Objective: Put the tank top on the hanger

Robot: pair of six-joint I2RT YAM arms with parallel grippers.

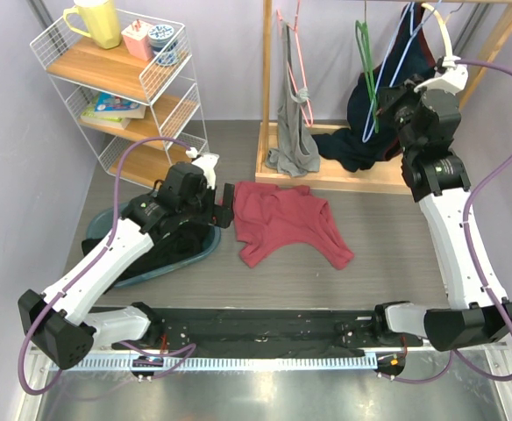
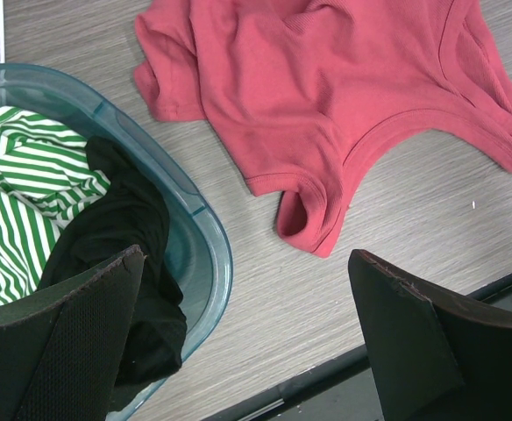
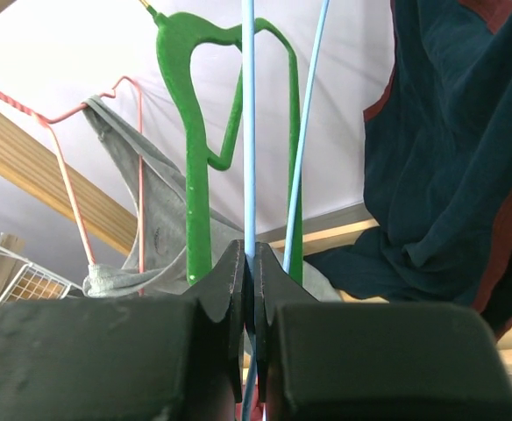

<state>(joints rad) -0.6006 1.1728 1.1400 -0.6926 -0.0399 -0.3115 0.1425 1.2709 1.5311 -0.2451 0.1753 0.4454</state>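
Grasp stage: right hand (image 3: pixel 249 263), at 1 o'clock in the overhead view, pinches a light-blue wire of the hanger (image 3: pixel 248 132), which hangs on the rack (image 1: pixel 344 180) beside a green hanger (image 3: pixel 186 158), presumably to lift it free. The tank top (image 1: pixel 282 219) lies crumpled on the counter (image 1: pixel 396 254) at centre; the left hand (image 2: pixel 245 263), spread wide and empty, hovers at its 9 o'clock edge, seemingly placed to seize it.

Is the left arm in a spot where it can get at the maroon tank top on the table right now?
Probably yes. The left gripper is open beside the rim of the teal basin, and the tank top lies uncovered on the table just ahead, nothing between.
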